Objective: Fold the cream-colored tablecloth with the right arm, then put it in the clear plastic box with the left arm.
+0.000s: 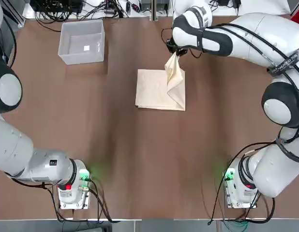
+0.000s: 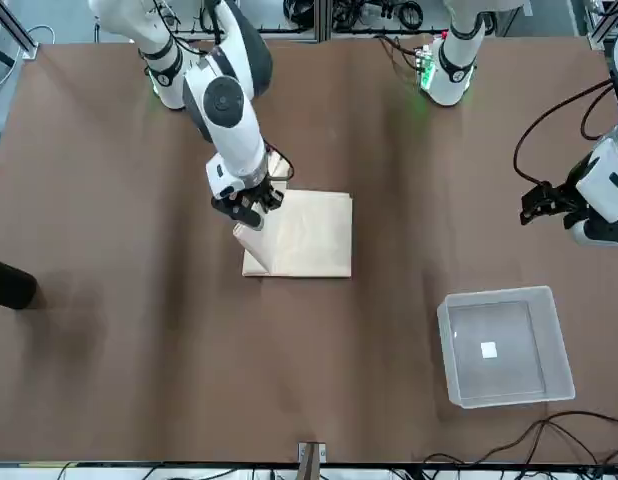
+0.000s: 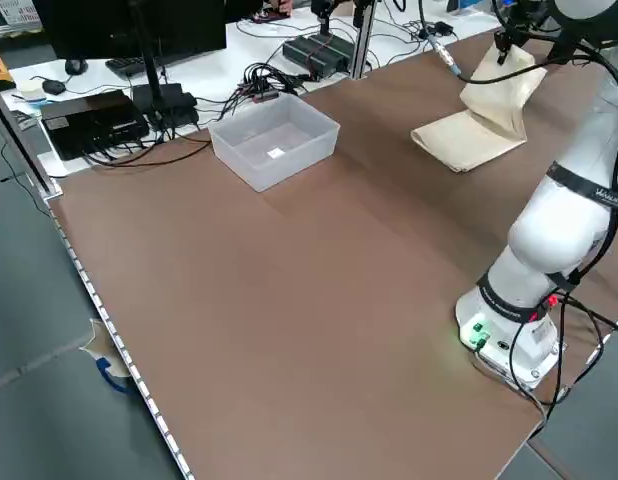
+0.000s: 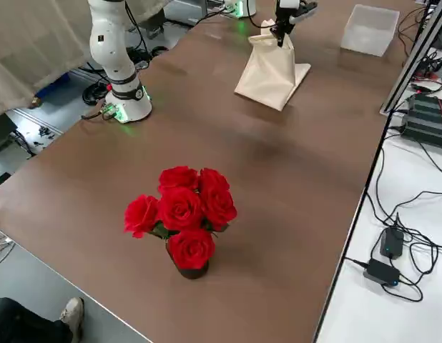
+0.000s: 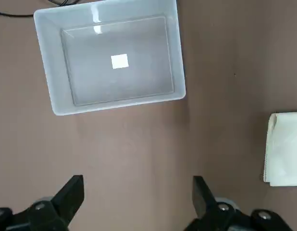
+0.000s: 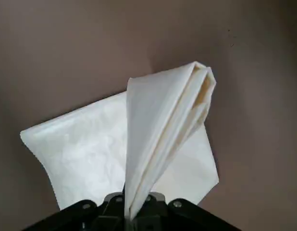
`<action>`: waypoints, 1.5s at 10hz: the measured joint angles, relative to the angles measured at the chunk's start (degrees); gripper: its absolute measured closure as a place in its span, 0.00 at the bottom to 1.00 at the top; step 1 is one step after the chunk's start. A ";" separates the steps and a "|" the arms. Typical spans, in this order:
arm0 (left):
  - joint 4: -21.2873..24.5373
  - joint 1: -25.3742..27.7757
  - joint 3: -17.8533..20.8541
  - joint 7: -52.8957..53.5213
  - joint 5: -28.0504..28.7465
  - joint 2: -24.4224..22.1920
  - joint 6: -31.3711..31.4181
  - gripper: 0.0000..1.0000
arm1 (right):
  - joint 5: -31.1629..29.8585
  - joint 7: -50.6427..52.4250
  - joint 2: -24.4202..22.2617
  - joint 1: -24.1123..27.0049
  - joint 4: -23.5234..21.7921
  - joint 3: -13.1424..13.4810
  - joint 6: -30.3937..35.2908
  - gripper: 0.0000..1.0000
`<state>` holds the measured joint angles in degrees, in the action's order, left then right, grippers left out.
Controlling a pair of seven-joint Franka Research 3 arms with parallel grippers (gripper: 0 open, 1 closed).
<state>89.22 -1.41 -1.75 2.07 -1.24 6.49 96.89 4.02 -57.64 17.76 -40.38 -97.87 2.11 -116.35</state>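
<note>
The plain cream, pale beige fabric tablecloth is seen just above the centre of the top view, lying on the brown table. 1 corner of it is pinched between the closed fingers of the right arm's small dark gripper and held up off the table, so that a tapering flap hangs down to the rest of the cloth, which lies flat. In the right wrist view the raised fold is seen clamped at the lower edge.

The small square translucent plastic box is found at the upper left of the top view, well apart from the cloth, with a small white label inside.

The left arm's gripper is held above bare table near the box, its 2 fingers spread apart and holding nothing.
</note>
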 joint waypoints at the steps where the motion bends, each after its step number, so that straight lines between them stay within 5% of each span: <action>1: 0.03 0.00 0.01 -0.01 0.00 0.02 -0.02 0.00 | -0.14 -0.33 0.73 -0.63 0.63 -0.01 -0.03 0.96; 8: 0.18 0.00 0.01 -0.03 0.00 0.12 -0.05 0.00 | -0.81 -0.45 3.98 -3.60 1.48 0.00 -0.26 0.96; 15: 0.16 -0.26 -0.01 -0.05 0.00 0.23 0.50 0.00 | -0.99 -1.75 9.88 -5.45 6.86 0.00 -0.63 0.96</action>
<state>89.38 -1.67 -1.76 2.02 -1.24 6.72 97.39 3.03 -59.39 27.64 -45.83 -91.00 2.12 -116.99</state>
